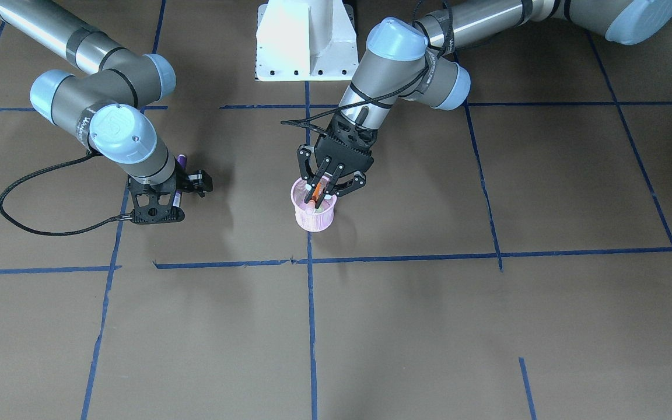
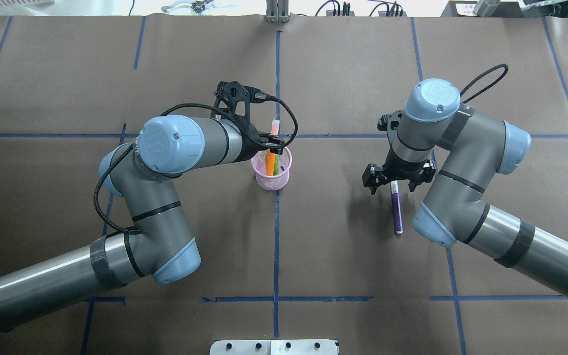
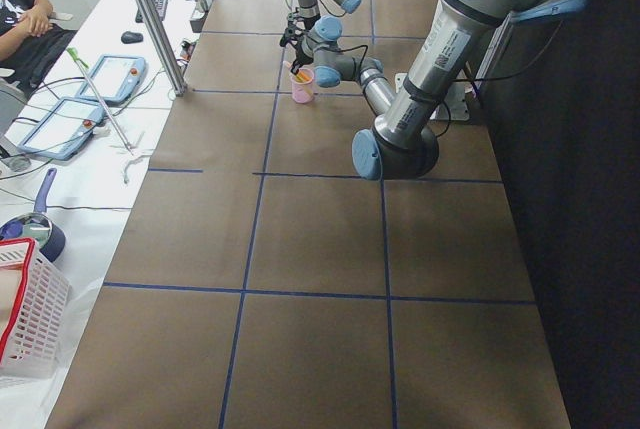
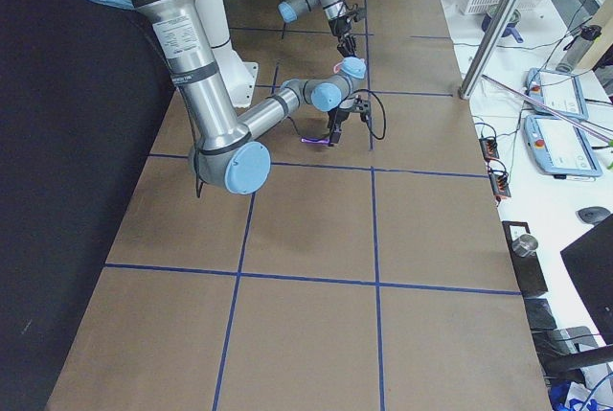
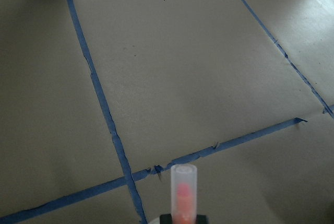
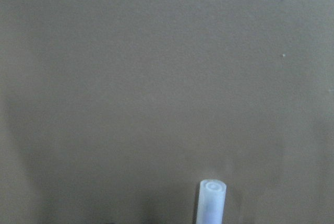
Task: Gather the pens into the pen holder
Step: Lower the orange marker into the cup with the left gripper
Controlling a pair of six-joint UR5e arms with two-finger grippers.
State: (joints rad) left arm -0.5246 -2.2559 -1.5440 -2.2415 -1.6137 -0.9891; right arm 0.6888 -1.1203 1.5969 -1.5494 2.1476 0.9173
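**Purple pen**: lay flat on the desk, well apart from the cup. Long axis ran toward and away from the robot, with the pale cap at the far end.

**Right hand**: the nearer arm by far. It stood directly over the cap end, jaws apart and straddling the pen across its length, and held nothing. The barrel trailed from under the hand back toward the robot. Judged next: a straight descent and closure, since the jaw line already crossed the pen's axis.

**Left hand**: clamped on the orange pen, which leaned steeply with its lower end inside the cup, beside a green pen.
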